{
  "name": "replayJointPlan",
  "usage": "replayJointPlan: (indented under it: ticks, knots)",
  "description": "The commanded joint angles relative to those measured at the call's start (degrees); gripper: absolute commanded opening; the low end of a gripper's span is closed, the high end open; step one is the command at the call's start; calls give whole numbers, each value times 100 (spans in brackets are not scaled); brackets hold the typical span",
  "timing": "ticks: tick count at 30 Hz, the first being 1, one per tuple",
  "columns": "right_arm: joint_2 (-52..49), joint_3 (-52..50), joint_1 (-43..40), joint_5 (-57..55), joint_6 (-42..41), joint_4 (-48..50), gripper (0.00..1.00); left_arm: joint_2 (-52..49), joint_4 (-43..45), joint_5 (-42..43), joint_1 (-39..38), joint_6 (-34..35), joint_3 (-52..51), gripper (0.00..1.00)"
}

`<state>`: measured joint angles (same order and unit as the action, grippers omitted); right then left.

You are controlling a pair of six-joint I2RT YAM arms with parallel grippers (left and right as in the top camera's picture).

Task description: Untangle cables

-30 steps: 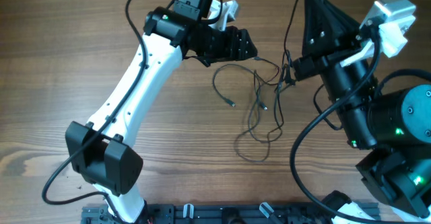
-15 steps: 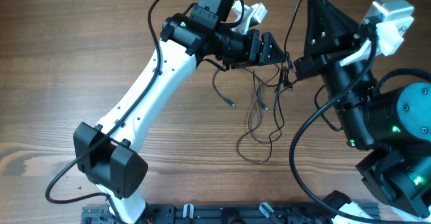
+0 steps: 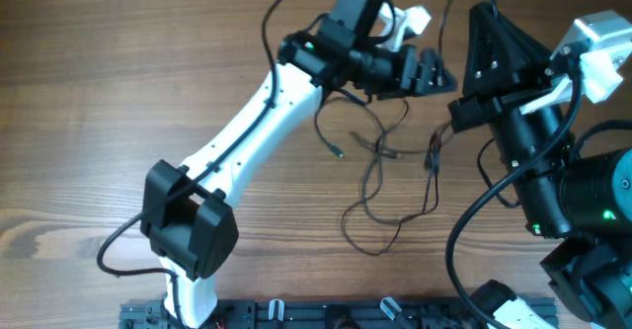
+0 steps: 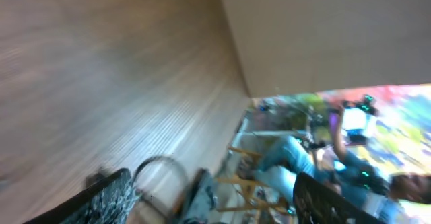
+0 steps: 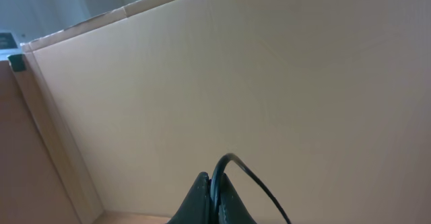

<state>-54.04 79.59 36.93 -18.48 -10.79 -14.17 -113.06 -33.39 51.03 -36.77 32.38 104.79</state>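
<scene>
The cables are shown tangled at frame centre on the table; one is pinched in the closed right hand. The left hand, upper centre, is spread open.

Left pincer agape, arm outstretched; right pincer pinched closed.

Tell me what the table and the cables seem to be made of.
Table: wood or a wood-look laminate, matte brown, with long grain lines running across it; the picture cannot settle which.
Cables: thin, black and limp, lying in loose curves, so probably wire in a plastic or rubber sheath.
</scene>
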Motion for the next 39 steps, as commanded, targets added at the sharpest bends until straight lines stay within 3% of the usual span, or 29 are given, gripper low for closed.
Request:
replayJointPlan:
  ticks: [1, 2, 5, 7, 11, 14, 16, 20, 22, 24, 27, 28, 30, 33, 37, 39]
  knots:
    - [44, -9, -24, 4, 31, 20, 4, -55, 76, 468, -46, 304, 22, 75]
    - [44, -9, -26, 2, 33, 20, 4, -55, 0, 372, -44, 238, 22, 75]
    - [48, -7, -26, -33, 37, 20, 4, -57, -702, -1126, 63, -68, 22, 71]
    - [116, 2, -26, -238, 35, 42, 4, -55, -1716, -2782, 402, -374, 22, 70]
    - [258, 13, -26, -400, 358, 398, 4, -33, -2894, -4017, 1141, -789, 22, 68]
    - [304, 22, -26, -907, 839, 1475, 4, -33, -3652, -4750, 1991, -846, 22, 65]
    - [264, 22, -26, -1095, 1104, 2221, 4, -33, -3794, -4634, 2363, -859, 22, 65]
    - [-131, 22, -26, -1239, 2402, 5071, 4, -31, -3814, -4120, 2736, -999, 22, 64]
    - [-463, 22, -24, -1241, 3082, 5928, 4, -28, -3679, -3377, 2752, -1305, 22, 63]
    - [-682, 22, -26, -1263, 3418, 5532, 4, -20, -3484, -1934, 2675, -1810, 22, 64]
    - [-844, 22, -24, -1381, 3462, 5226, 4, -20, -3235, 1325, 2417, -2761, 22, 64]
    - [-879, 22, -24, -1434, 3458, 5224, 4, -20, -3217, 1757, 2271, -2813, 22, 65]
    - [-929, 22, -24, -1508, 3460, 5222, 4, -20, -3220, 1784, 1895, -2817, 22, 65]
    - [-951, 22, -26, -1635, 3458, 5075, 4, -20, -3062, 966, 1215, -3132, 22, 69]
    - [-949, 22, -24, -1674, 3458, 4835, 4, -20, -2734, -1047, 133, -4424, 22, 70]
    - [-949, 22, -24, -1676, 3458, 4765, 4, -20, -2649, -2194, -282, -4747, 22, 71]
